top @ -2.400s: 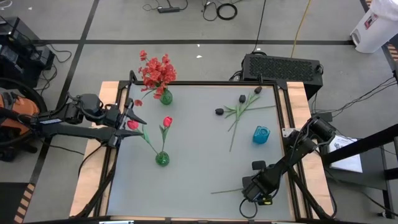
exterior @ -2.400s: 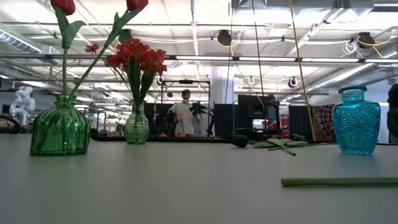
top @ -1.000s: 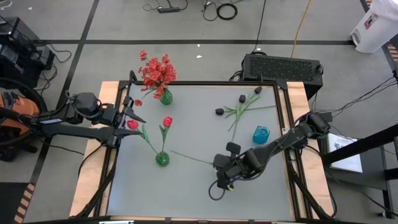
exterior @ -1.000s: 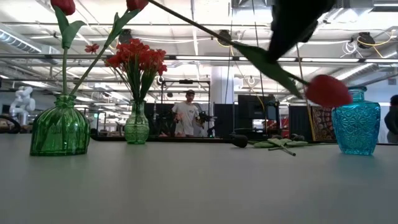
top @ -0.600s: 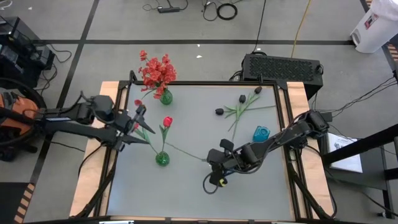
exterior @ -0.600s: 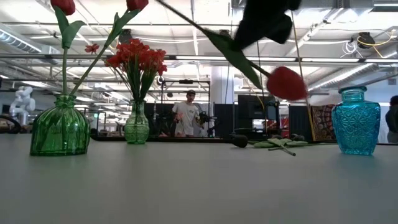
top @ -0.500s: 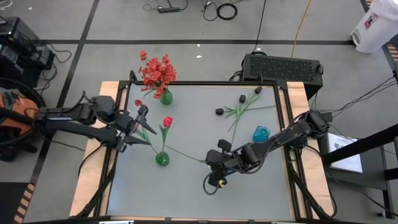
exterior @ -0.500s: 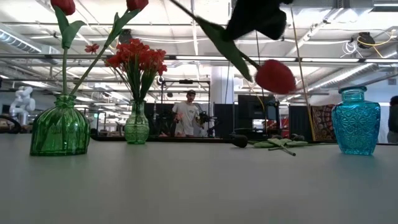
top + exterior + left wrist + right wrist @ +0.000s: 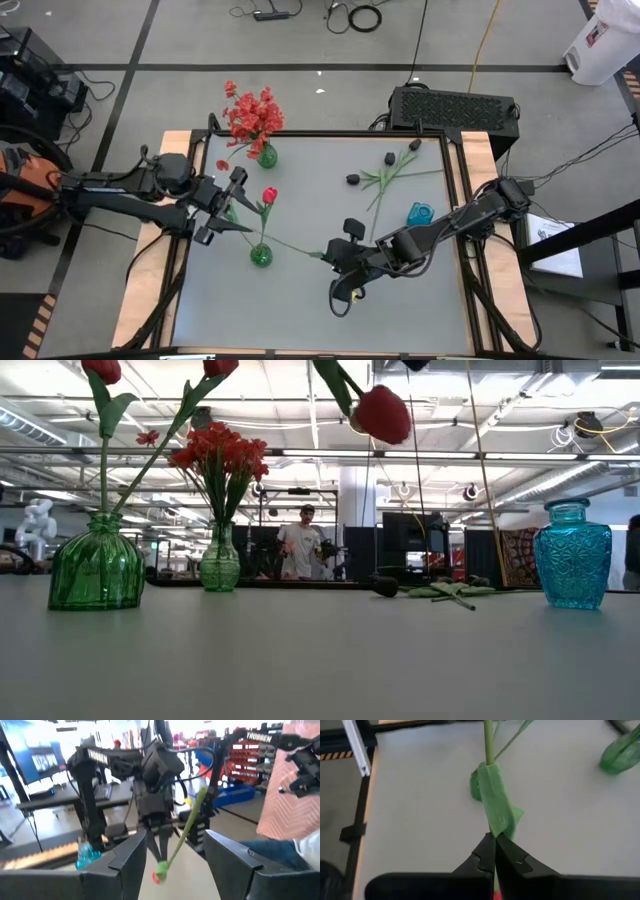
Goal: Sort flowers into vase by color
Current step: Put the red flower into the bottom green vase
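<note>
My right gripper [image 9: 330, 257] is shut on a red tulip-like flower over the table's middle. Its bud [image 9: 383, 412] hangs high above the table, and its green stem [image 9: 292, 245] reaches toward the near green vase [image 9: 260, 255], which holds a red tulip [image 9: 268, 195]. My left gripper [image 9: 226, 205] stands open and level just left of that vase, facing the stem; the stem [image 9: 186, 827] shows between its fingers, apart from them. The far green vase [image 9: 266, 155] holds red sprays [image 9: 250, 112]. Black blooms [image 9: 352, 179] lie by the blue vase [image 9: 419, 216]. My right gripper pinches the flower's stem at its green-wrapped part [image 9: 500, 827] between its two fingertips [image 9: 487, 852]. The fingers slant down from the table's right and run roughly along the stem. The flower is lifted clear, the stem reaching ahead of the fingers, the bud behind and below them.
Loose black-bloomed stems [image 9: 395, 172] lie on the far right of the grey table [image 9: 320, 320]. The blue vase stands just beyond my right arm. A person [image 9: 300, 545] stands in the room beyond the table.
My right gripper has carried the flower up and toward the table's left, tipping up so the bud has risen. The stem end has come closer to the near green vase. My left gripper has moved toward the table's right, up to that vase, staying open.
</note>
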Controlling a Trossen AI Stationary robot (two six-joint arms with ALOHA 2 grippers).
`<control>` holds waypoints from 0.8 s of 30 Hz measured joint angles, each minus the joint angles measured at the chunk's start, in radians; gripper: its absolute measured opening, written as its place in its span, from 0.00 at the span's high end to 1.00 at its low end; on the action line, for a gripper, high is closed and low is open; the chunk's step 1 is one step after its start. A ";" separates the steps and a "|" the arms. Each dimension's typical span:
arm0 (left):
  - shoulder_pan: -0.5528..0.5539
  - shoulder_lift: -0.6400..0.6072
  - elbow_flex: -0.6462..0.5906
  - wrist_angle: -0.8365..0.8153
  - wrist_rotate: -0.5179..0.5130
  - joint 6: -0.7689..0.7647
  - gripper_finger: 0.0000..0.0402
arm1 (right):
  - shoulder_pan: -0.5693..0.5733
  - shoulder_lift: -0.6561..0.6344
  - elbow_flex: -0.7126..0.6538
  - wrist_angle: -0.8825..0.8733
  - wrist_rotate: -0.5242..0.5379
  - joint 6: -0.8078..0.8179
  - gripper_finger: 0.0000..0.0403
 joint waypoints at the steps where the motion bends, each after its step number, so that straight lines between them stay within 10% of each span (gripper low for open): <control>1: 0.000 0.005 0.000 0.018 0.000 0.000 0.50 | -0.002 0.000 0.006 0.001 0.011 -0.008 1.00; 24: 0.000 0.104 0.000 0.230 -0.003 0.002 0.50 | -0.109 0.000 0.015 0.122 0.062 -0.187 1.00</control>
